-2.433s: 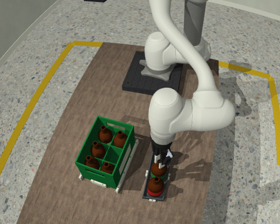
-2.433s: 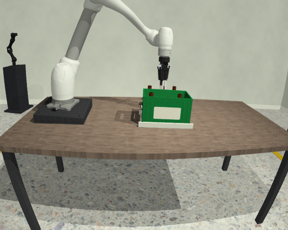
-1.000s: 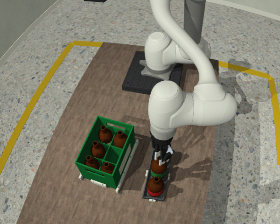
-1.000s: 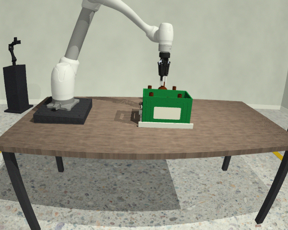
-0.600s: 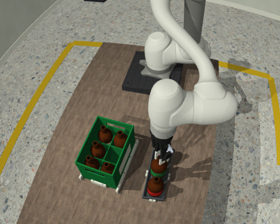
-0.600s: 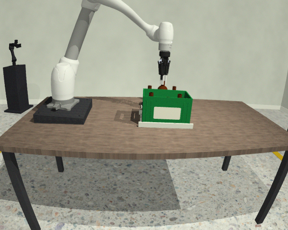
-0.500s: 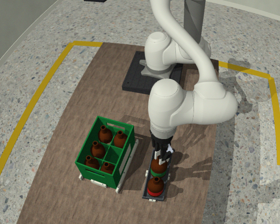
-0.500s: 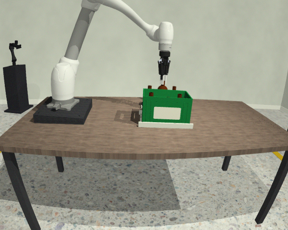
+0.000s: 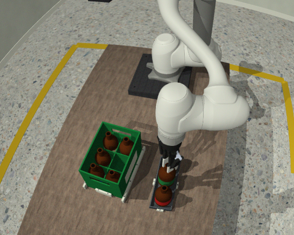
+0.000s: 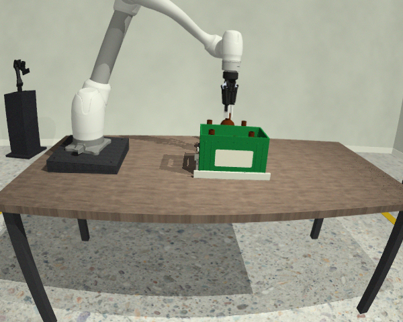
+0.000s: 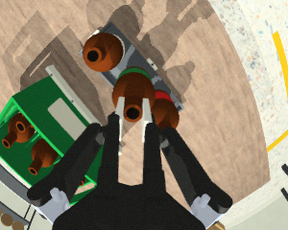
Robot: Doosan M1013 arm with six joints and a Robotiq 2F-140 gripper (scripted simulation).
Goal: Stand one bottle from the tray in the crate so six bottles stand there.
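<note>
My gripper [image 9: 170, 165] [image 10: 228, 111] [image 11: 132, 106] is shut on the neck of a brown bottle with a green band [image 9: 166, 176] [image 10: 228, 121] [image 11: 132, 88], held upright, a little raised over the middle of the dark tray [image 9: 167, 207] [image 11: 116, 29]. A red-banded bottle [image 9: 163, 194] [image 11: 165, 113] stands at the tray's near end. Another brown bottle [image 11: 102, 52] stands at the far end, hidden by the arm in the top view. The green crate [image 9: 101, 182] [image 10: 208, 152] [image 11: 36, 92] sits left of the tray with several bottles; its middle right cell [image 9: 118, 163] is empty.
The crate rests in white corner brackets [image 9: 134, 168] [image 10: 231, 175] on the wooden table [image 9: 66, 197] [image 10: 125, 194]. The arm's black base plate [image 9: 139, 83] [image 10: 86, 161] is at the table's far end. A black pedestal [image 10: 21, 121] stands on the floor beyond.
</note>
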